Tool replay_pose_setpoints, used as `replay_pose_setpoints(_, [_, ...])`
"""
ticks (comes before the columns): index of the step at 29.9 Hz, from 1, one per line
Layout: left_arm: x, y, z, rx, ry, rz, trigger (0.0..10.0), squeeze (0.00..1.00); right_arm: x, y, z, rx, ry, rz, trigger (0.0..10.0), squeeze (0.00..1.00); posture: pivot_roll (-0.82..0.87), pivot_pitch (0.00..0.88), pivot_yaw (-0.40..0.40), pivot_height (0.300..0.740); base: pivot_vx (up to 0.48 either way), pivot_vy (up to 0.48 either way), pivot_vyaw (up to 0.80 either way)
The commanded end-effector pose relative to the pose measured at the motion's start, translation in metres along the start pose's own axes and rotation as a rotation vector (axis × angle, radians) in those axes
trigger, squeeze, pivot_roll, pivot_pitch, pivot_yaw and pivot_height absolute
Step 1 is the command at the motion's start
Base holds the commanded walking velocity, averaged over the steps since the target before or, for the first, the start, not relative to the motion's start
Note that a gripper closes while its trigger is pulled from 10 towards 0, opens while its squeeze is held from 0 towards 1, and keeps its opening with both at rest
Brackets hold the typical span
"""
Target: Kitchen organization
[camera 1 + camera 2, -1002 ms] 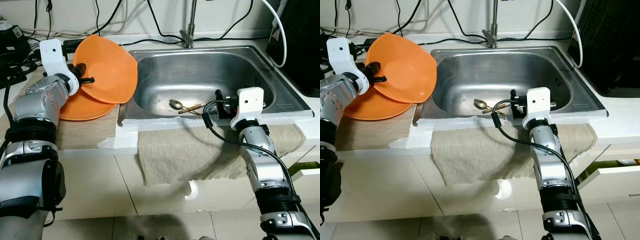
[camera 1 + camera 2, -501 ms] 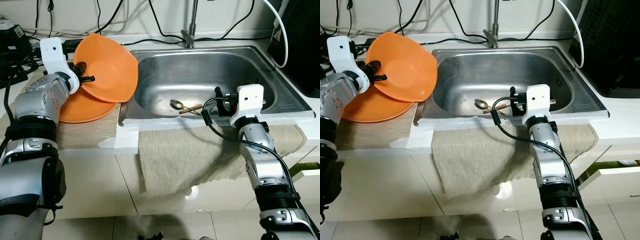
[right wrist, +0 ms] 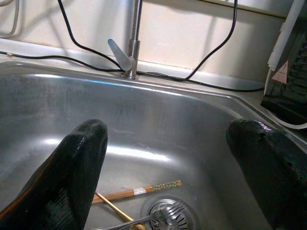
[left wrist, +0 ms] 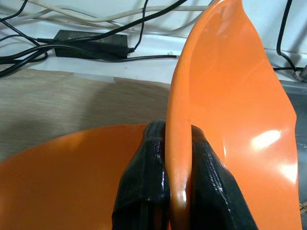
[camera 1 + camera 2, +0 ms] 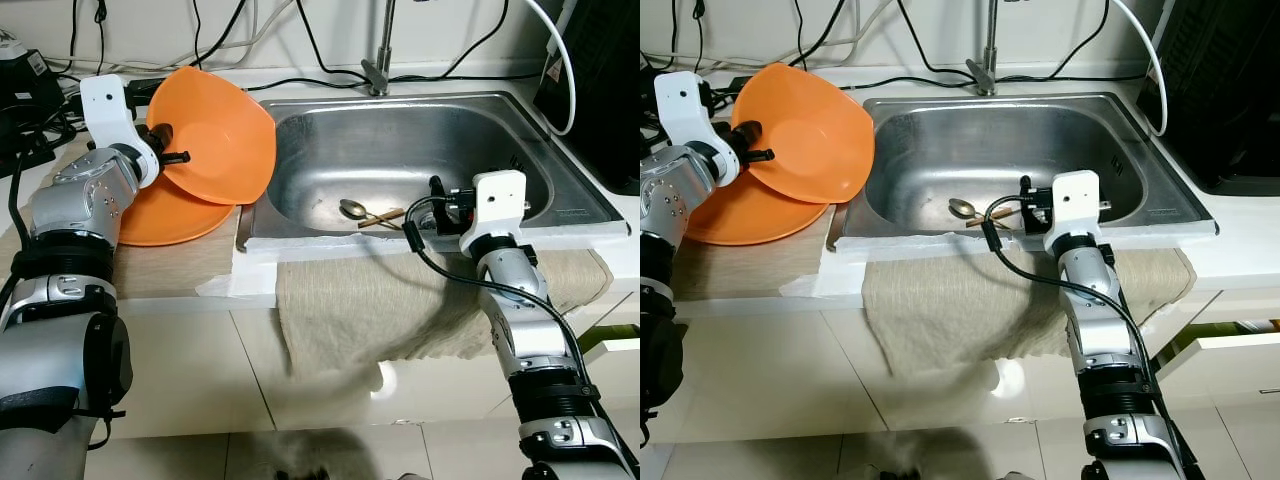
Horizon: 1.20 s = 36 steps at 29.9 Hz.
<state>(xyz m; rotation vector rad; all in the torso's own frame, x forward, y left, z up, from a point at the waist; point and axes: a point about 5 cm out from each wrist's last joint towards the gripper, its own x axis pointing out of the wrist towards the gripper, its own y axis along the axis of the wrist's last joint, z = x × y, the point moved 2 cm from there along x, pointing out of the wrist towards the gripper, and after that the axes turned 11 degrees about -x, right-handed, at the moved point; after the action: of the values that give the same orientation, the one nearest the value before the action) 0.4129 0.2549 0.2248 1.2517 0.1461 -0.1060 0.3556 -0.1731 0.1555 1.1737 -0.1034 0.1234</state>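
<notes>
At the kitchen counter (image 5: 180, 270), the robot's left pincer (image 5: 172, 146) is clamped on the rim of an orange bowl (image 5: 225, 135), one black finger on each side of the thin wall, as the left wrist view makes plain. The bowl is held tilted, its hollow facing the sink, above a second orange bowl (image 5: 170, 215) that rests flat on a beige mat (image 5: 160, 265) at the left of the counter. Behind them, black cables (image 5: 210, 40) and a black power brick (image 4: 91, 38) lie along the white back edge.

To the right sits the steel sink (image 5: 500, 110), its tap (image 5: 378, 60) rising from the back rim. In the basin lie a metal spoon (image 5: 352, 208) and a pair of wooden chopsticks (image 5: 382, 216), crossing one another near the front wall; a fork (image 3: 163, 213) rests by the drain (image 3: 184, 223) (seen from the right wrist). A beige cloth (image 5: 370, 310) hangs over the sink's front edge and down the white cupboard face.

The right pincer (image 5: 441, 208) hovers over the front right part of the basin, just right of the chopsticks, its two fingers (image 3: 76, 172) spread wide apart and holding nothing. A black cable loops from its wrist down along the silver arm. At the far right, a dark appliance (image 5: 605, 90) stands on the counter beside a white hose (image 5: 560, 60).
</notes>
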Motion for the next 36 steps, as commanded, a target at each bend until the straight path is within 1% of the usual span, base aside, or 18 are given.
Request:
replay_pose_setpoints(1, [0.0019, -0.0102, -0.0031, 0.027, 0.032, -0.053, 0.0, 0.00, 0.0044, 0.0045, 0.0026, -0.001, 0.002, 0.016, 10.0, 0.00, -0.07, 0.000, 0.032, 0.740, 0.000, 0.000, 0.00])
replay_pose_setpoints(36, [0.0037, -0.0115, -0.0025, 0.027, 0.033, -0.053, 0.0, 0.00, 0.0064, 0.0024, 0.0028, -0.001, 0.002, 0.015, 10.0, 0.00, -0.07, 0.000, 0.030, 0.740, 0.000, 0.000, 0.00])
